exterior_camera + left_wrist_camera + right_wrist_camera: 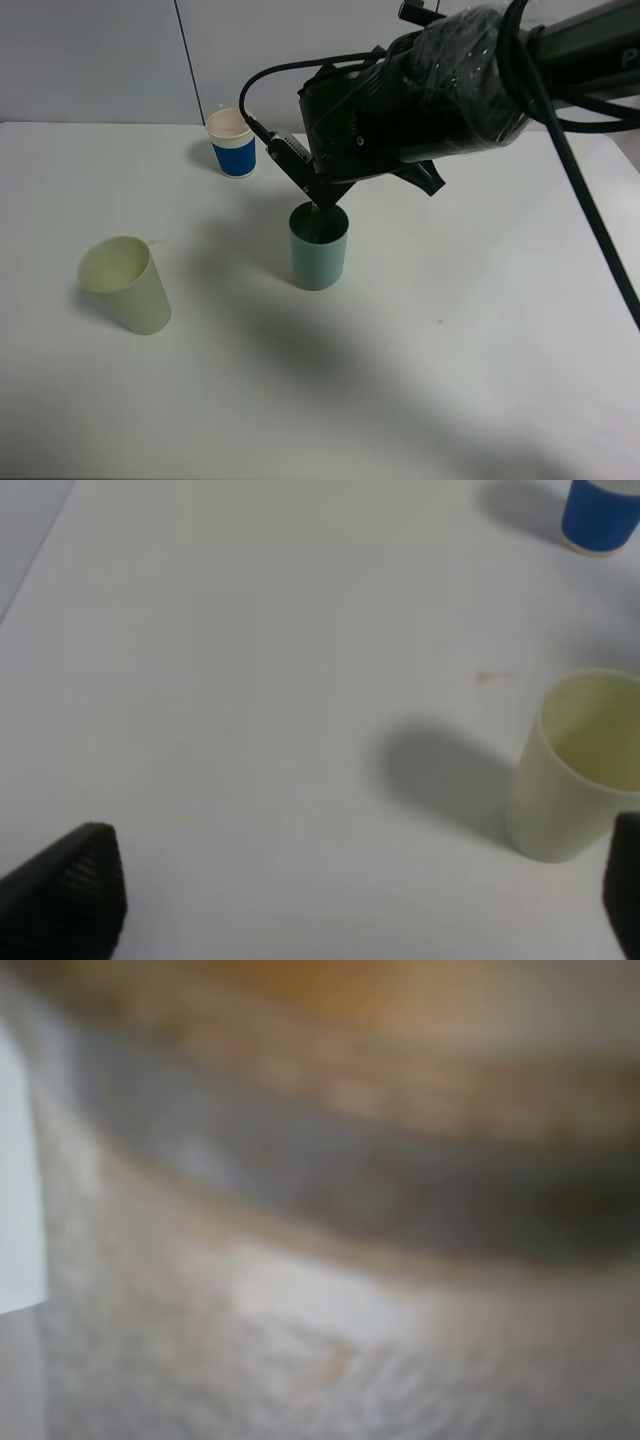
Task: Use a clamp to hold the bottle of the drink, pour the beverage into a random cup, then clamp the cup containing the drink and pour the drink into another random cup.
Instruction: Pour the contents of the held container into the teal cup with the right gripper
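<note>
Mid-frame, the right gripper (318, 190), clamped apparently on the blurred bottle (320, 1260), hung over the teal cup (319, 252); the left gripper (345, 900) gaped empty.

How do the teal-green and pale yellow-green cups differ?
The teal-green cup is straight-sided; the pale yellow-green cup tapers downward. The teal-green cup stands under the right arm; the pale yellow-green cup stands clear, to the left. Both stand upright.

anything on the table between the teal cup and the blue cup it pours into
No, the table between the teal cup and the blue cup is bare. The yellow-green cup stands off to the side. Only the right arm hangs over the teal cup's mouth.
</note>
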Controlling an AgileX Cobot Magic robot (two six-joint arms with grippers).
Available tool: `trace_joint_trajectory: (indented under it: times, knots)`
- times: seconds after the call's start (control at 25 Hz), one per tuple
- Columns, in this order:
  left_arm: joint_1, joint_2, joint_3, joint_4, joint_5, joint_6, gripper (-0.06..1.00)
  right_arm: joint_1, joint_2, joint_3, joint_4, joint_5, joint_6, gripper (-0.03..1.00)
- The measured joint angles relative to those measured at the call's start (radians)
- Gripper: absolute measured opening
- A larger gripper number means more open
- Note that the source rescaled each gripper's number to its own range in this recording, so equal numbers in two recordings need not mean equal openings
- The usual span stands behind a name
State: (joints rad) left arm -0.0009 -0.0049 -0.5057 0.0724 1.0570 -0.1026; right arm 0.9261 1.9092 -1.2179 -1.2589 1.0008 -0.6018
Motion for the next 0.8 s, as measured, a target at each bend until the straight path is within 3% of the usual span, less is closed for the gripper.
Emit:
trace_joint_trajectory:
  times: [0.8]
  knots:
    - [0.0,0.0,0.0,-0.001,0.0,0.0,0.88,0.024,0.0,0.0,-0.065,0.001,-0.002,0.0]
